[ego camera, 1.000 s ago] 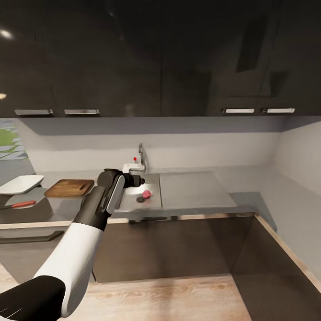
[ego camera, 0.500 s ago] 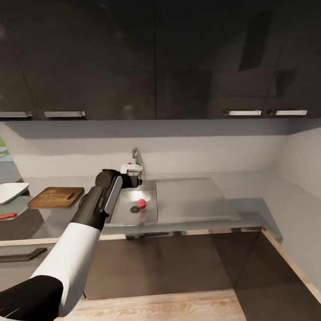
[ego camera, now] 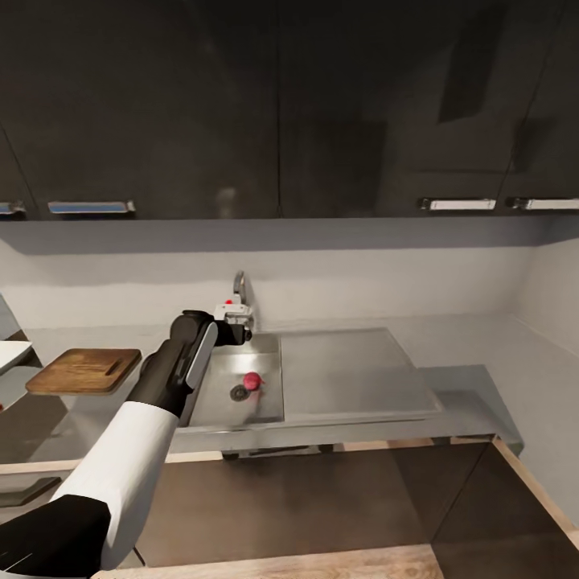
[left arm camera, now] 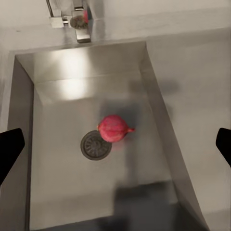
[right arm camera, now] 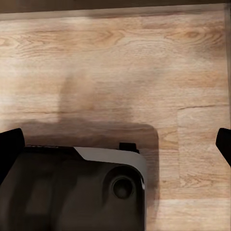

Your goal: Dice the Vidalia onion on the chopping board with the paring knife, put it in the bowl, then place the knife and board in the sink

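Hovering Over the Steel Basin

Reaching out over the brushed steel sink (ego camera: 211,402), the left gripper (left arm camera: 115,144) hangs above the basin with its two dark fingertips (left arm camera: 10,147) spread wide apart, holding nothing. Below it lies the Vidalia onion (left arm camera: 114,129), a round reddish bulb with a small pointed tip, touching the rim of the round ribbed drain (left arm camera: 96,145). A chrome tap (ego camera: 236,301) stands at the basin's back edge. To the arm's left, the rounded wooden chopping board (ego camera: 83,370) rests on the glossy grey countertop (ego camera: 474,354). The right gripper (right arm camera: 115,144) points at pale, grained wood floor (right arm camera: 115,62), black tips set far apart.
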Controlling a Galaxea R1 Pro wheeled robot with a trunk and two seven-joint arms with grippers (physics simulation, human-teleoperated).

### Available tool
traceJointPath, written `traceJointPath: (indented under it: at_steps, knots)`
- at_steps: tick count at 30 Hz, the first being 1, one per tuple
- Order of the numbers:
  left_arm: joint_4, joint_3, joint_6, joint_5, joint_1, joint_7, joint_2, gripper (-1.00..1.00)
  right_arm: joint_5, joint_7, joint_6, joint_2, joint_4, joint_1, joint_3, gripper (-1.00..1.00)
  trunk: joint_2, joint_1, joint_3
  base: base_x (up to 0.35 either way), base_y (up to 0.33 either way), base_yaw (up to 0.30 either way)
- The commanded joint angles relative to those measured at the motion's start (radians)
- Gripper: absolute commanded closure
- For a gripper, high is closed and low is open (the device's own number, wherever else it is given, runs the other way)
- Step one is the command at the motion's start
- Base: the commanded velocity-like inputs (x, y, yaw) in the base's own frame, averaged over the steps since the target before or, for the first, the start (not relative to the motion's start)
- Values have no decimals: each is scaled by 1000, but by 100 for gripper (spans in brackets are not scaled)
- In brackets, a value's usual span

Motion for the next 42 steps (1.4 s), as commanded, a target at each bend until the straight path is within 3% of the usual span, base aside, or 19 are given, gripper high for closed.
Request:
traceJointPath:
  at_steps: [1,15,24,33,42]
  knots:
    - [0,-1,3,11,-1,10,1,-100,9,6,-3,0,0,-1,-9,-100,-2,1,-4,42,0,0]
    - [50,-1,0,11,0,10,1,-100,9,6,-5,-1,1,-1,-9,-100,-2,1,-26,111,-15,0]
    - [148,-1,-87,11,1,10,1,-100,9,6,-5,-1,1,-1,-9,-100,-2,1,-41,250,-52,0]
    - [200,-1,-117,11,3,10,2,-100,9,6,-5,-1,1,-1,-9,-100,-2,1,-55,18,-2,0]
    - [259,-1,-157,11,4,10,28,-100,9,6,-5,-1,1,-1,-9,-100,-2,1,-70,0,0,0]
